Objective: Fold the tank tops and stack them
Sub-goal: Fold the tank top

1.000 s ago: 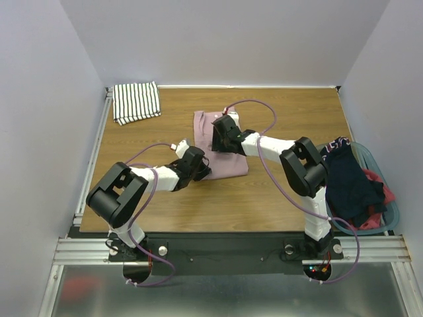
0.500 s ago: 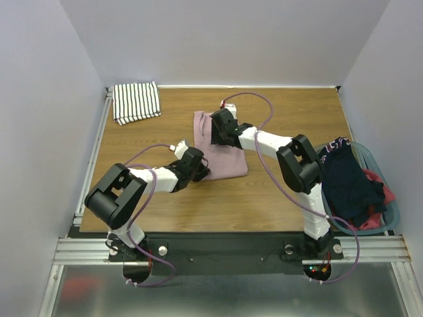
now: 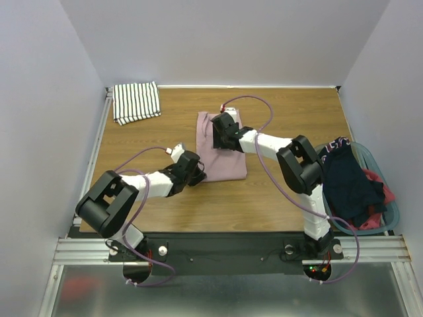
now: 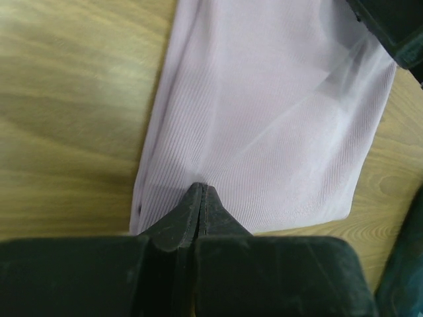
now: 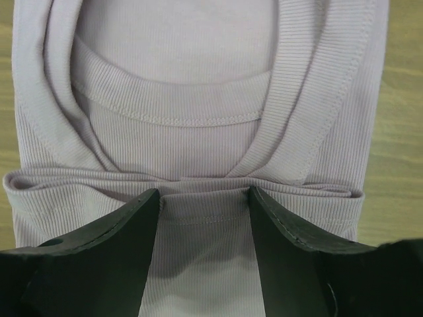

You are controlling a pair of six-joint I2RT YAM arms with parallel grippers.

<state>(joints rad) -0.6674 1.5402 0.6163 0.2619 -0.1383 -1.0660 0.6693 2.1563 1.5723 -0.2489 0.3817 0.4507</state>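
Both arms have shifted along the dusty pink ribbed tank top (image 3: 226, 158) lying mid-counter (image 3: 291, 109). The left end effector (image 4: 201, 189), clamped on its near hem, seemingly tensions it. The right end effector (image 5: 203, 196), open, straddles its neckline fold. The folded black-striped white tank top (image 3: 137, 102) waits beyond its far-left corner.

Count. Tank tops: 2, one striped top (image 3: 136, 102) at far-left tabletop corner, one pink top (image 3: 225, 162) mid-tabletop. Basket (image 3: 391, 218): 1, right edge. Other garments: 2, navy garment (image 3: 347, 181), red garment (image 3: 382, 195). Pincers: 2, left pincer (image 4: 201, 191), right pincer (image 5: 205, 198).

Pink top (image 4: 264, 99) cut off at upper edge
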